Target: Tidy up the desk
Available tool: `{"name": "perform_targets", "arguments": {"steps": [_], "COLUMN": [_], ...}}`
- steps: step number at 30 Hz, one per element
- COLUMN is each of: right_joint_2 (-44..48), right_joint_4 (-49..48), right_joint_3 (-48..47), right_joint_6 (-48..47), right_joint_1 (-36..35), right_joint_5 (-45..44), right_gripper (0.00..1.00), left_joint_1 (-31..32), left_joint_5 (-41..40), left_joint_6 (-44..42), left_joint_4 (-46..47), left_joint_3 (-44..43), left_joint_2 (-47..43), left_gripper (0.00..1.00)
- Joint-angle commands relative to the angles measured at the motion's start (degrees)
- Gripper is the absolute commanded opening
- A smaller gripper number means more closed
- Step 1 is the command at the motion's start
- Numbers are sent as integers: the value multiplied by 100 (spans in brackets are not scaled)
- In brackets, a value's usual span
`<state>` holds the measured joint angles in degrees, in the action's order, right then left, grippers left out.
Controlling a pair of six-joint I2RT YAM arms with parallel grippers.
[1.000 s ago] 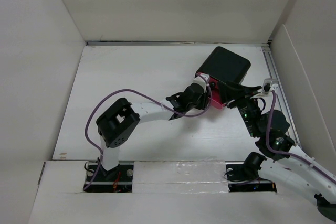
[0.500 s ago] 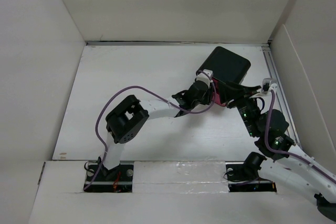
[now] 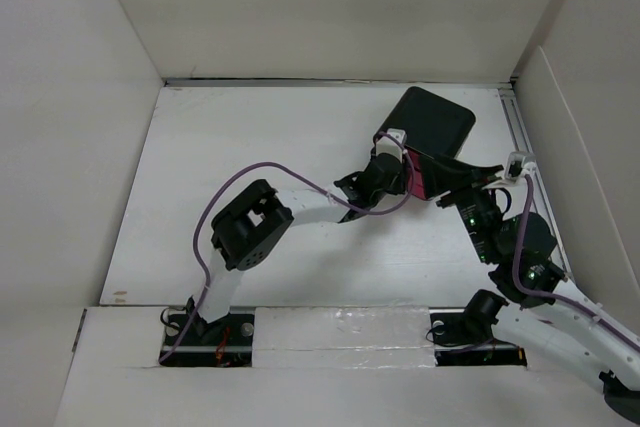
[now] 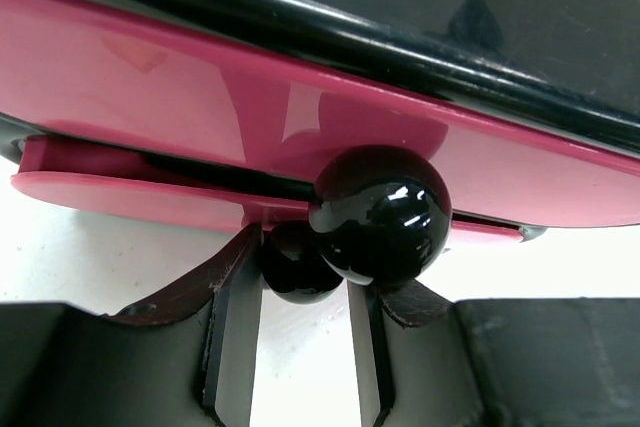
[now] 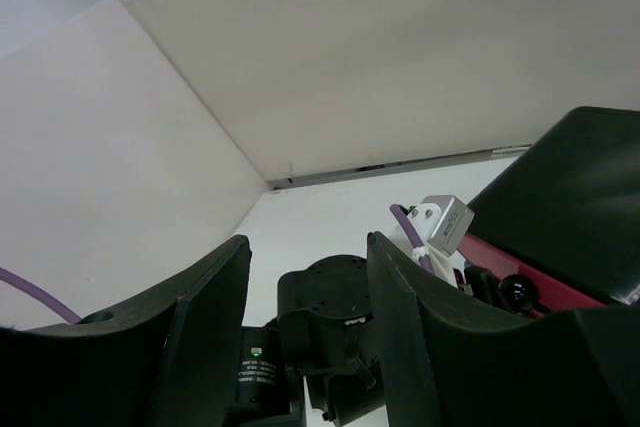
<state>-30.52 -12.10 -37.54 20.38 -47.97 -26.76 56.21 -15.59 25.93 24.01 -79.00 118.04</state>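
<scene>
The white desk (image 3: 250,167) bears a small black cabinet (image 3: 432,125) with pink drawers at its back right. My left gripper (image 3: 402,175) is at the cabinet's front. In the left wrist view the gripper (image 4: 300,269) has its jaws closed against the lower drawer's black knob (image 4: 298,277), which sits between the fingertips. The lower pink drawer (image 4: 120,192) stands slightly out under the upper drawer front (image 4: 200,87) and its larger-looking knob (image 4: 380,212). My right gripper (image 3: 468,187) hovers just right of the cabinet's front, open and empty (image 5: 308,245).
White walls enclose the desk on the left, back and right. A metal rail (image 3: 525,147) runs along the right edge beside the cabinet. The left arm's wrist (image 5: 340,317) lies close in front of the right gripper.
My left arm has stretched toward the cabinet, and the pink drawer has slid inward with it. The right gripper has shifted slightly right.
</scene>
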Motion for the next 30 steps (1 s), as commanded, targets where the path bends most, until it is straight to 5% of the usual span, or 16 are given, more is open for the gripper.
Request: {"name": "perform_targets", "arguments": {"steps": [1,6,22,30], "right_joint_2": [38,38,-50,-59], "right_joint_4": [-267,-258,-275,-249], "right_joint_3": [27,27,1,-16], "right_joint_6": [54,45,19,27], "right_joint_1": [42,42,42,42], "right_joint_5": [-48,-75,-22,5], "right_gripper": [56,56,56,55], "left_joint_1": [-119,-119,171,171], "left_joint_5": [-585,-708,-1139,-1078], "left_joint_6": [219,263,26,35], "left_joint_4": [104,16,-28,234], "left_joint_3": [-265,-379,-1,473], "left_joint_2": [193,273,-492,-869], "left_gripper": [1,5,59,68]}}
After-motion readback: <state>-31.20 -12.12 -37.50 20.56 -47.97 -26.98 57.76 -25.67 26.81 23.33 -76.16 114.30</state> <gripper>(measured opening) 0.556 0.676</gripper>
